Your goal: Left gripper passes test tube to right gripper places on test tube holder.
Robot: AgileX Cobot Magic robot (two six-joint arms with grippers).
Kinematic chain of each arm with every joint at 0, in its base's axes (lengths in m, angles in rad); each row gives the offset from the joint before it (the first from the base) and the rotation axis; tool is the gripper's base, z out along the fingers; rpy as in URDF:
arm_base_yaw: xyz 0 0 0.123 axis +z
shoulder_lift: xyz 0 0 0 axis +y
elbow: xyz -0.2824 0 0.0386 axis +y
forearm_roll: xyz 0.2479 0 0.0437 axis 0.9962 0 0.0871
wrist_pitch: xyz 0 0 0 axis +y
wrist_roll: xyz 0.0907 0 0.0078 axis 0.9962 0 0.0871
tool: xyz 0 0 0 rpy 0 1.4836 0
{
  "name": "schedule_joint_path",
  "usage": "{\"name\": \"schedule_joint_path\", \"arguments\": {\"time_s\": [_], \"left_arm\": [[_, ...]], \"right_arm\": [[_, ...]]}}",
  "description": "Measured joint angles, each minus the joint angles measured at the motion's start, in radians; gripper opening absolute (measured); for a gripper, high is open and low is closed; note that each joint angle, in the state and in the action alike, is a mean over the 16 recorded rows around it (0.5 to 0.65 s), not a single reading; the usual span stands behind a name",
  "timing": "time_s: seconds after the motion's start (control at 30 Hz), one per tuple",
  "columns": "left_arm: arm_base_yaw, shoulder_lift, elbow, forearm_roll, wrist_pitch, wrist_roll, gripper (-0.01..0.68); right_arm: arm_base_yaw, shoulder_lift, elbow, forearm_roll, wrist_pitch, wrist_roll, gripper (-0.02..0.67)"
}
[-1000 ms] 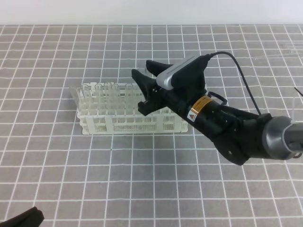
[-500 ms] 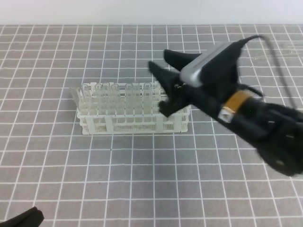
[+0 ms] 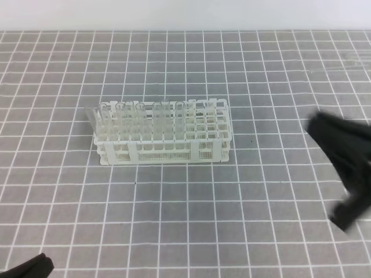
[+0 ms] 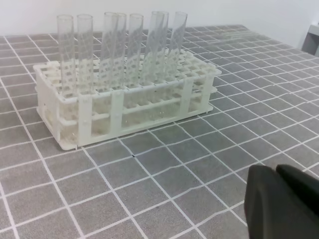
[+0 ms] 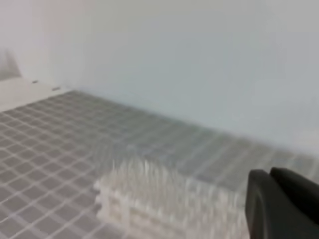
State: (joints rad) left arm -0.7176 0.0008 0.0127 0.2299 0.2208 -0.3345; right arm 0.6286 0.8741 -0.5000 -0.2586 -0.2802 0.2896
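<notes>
At seven o'clock on the gridded worktop point(image 3: 174, 231), the left claw point(image 3: 26, 269) sits clenched on nothing. Toward ten o'clock stands the test tube holder point(image 3: 164, 153), clear tubes upright along its near row; the test tube point(image 4: 175, 46) at the row's right end may be the latest. At three o'clock, the right claw point(image 3: 342, 165) is a blur, clenched, empty.

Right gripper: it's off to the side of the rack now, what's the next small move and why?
Probably ease the right gripper on to its rest pose and stop. It is shut with nothing in it and blurred at the right, well clear of the rack. The tubes stand upright in the rack; the left gripper is also shut and empty.
</notes>
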Motion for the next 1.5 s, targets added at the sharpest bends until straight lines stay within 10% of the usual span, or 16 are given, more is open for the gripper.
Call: {"name": "schedule_joint_path", "arguments": {"time_s": [0.53,1.1,1.5], "left_arm": [[-0.001,-0.002,-0.002,0.000,0.003,0.000,-0.001],[-0.001,-0.003,-0.004,0.001,0.007,0.000,-0.002],[0.000,-0.001,-0.002,0.003,0.004,0.000,-0.002]], "right_arm": [[-0.017,-0.343,0.237,0.001,0.285,0.175,-0.013],[-0.330,-0.758,0.473,-0.025,0.321,0.174,-0.013],[-0.390,-0.887,0.501,-0.043,0.417,0.174,-0.013]]}}
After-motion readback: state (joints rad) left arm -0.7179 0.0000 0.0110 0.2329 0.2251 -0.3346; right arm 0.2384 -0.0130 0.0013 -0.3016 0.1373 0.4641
